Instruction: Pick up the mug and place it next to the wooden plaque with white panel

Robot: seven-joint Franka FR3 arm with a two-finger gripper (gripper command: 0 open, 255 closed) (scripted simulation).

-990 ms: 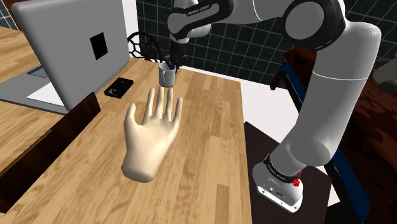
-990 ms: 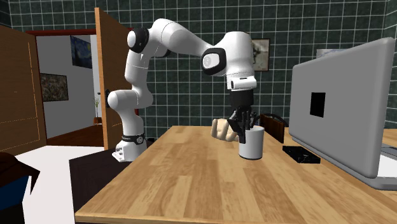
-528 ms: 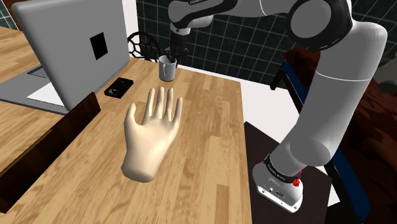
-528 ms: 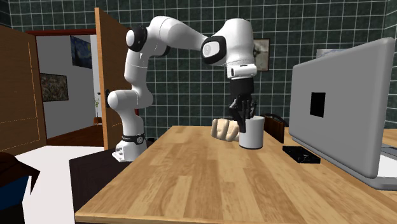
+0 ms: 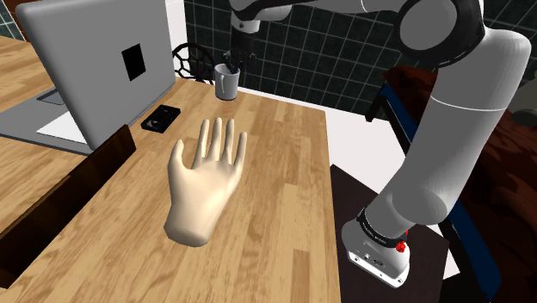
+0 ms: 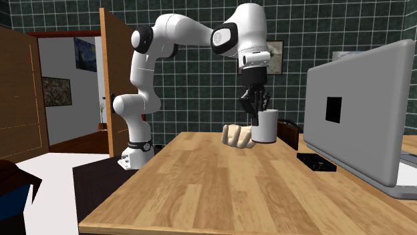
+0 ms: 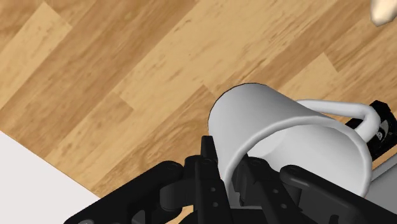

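Wooden surface point(image 5: 284, 172), dark tiled wall behind: we see the tool point(image 6: 257, 113) clamped on the white mug point(image 6: 267, 128) rim, apparently raised. Transport step; sideways carry comes next.

mug point(image 6: 266, 128) and gripper point(image 6: 256, 115) higher now

No word, number or brand can be read at this moment. The mug point(image 6: 266, 127) is plain. The grey upright panel point(image 5: 95, 64) bears just a blank black square point(image 5: 133, 60). Dark marks on the arm's base point(image 5: 372, 251), beside a red dot point(image 5: 400, 247), are too small to make out.
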